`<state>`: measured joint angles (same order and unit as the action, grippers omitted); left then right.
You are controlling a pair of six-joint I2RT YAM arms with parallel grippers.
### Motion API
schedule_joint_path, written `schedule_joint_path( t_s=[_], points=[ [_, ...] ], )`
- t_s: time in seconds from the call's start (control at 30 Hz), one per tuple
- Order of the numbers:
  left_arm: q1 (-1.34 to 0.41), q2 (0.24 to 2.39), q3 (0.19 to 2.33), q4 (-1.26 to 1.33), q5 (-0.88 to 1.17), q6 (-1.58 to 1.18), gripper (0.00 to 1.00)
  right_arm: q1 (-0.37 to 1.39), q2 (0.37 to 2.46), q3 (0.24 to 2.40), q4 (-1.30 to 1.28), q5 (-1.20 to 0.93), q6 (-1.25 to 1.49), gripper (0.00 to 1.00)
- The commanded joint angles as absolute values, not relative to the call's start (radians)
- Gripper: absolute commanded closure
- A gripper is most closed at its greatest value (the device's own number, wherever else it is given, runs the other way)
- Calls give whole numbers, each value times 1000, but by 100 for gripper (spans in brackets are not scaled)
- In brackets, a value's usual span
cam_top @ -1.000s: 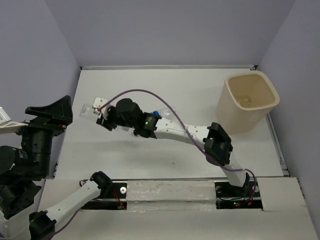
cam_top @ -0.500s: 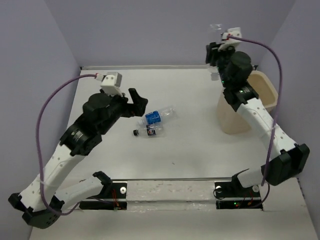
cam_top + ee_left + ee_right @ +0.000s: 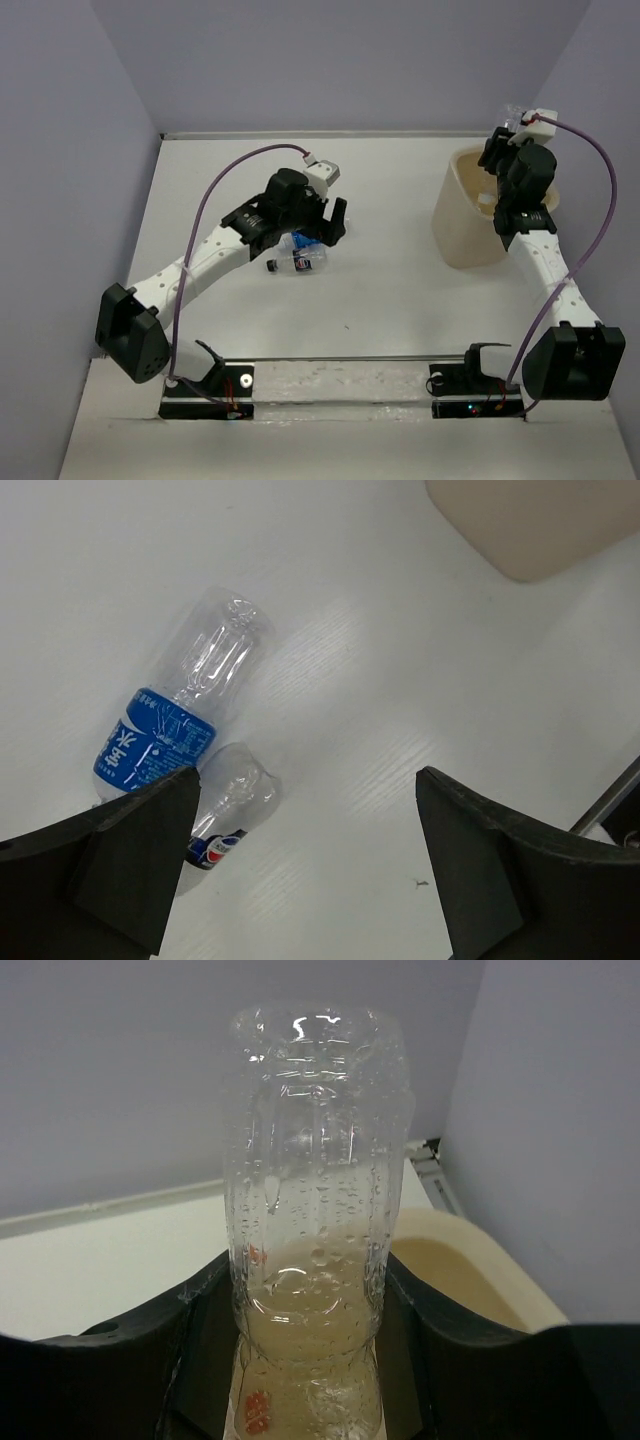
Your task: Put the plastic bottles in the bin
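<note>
Bottles sit in three places in the top view, one of them inside the bin. One clear bottle [image 3: 515,112] is raised in the right gripper [image 3: 508,130] just over the far rim of the bin [image 3: 465,235], presumably so that it can fall straight in. A blue-labelled bottle [image 3: 303,240] and a smaller bottle [image 3: 297,264] lie touching on the table [image 3: 400,300], well apart from the bin. The left gripper [image 3: 328,225] hangs over that pair.

From the left wrist, the left gripper [image 3: 305,870] is spread wide with nothing between its fingers. Both bottles lie on their sides toward its left finger rather than centred, so I judge it must shift across before closing. A corner of the bin [image 3: 530,520] shows at top right.

From the right wrist, the right gripper [image 3: 310,1380] is clenched on the clear bottle [image 3: 315,1160], which points away from the camera and has droplets inside. The bin [image 3: 480,1260] lies below and to the right, so the bottle may not be squarely over the opening.
</note>
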<state>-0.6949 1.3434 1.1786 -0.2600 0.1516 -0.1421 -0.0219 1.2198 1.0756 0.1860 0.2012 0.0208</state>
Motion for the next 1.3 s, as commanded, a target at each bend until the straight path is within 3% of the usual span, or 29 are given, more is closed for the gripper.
schedule_joint_path(
  t_s=[0.0, 0.03, 0.07, 0.1, 0.17, 0.27, 0.67, 0.97, 1.27],
  points=[
    [-706, 1407, 1201, -202, 192, 72, 1, -46, 1157, 1040, 244, 235, 66, 66],
    [-706, 1417, 1197, -198, 178, 92, 1, -46, 1149, 1039, 247, 235, 57, 59],
    [-706, 1428, 1197, -196, 166, 107, 1, -46, 1140, 1039, 247, 235, 57, 34],
    [-706, 1452, 1200, -199, 150, 123, 1, -46, 1122, 1039, 239, 233, 54, 22],
    [-706, 1477, 1215, -215, 147, 163, 1, -46, 1098, 1045, 218, 203, 52, 7],
    [-706, 1529, 1236, -241, 153, 201, 1, -46, 1062, 1072, 147, 172, 80, 1],
    [-706, 1749, 1341, -232, 86, 278, 1, -46, 853, 1006, 66, -293, 304, 1],
    [-706, 1853, 1387, -195, 3, 296, 1, -14, 727, 815, 164, -613, 446, 1],
    [-706, 1985, 1474, -209, -123, 285, 1, 257, 765, 672, 262, -663, 446, 2]
  ],
)
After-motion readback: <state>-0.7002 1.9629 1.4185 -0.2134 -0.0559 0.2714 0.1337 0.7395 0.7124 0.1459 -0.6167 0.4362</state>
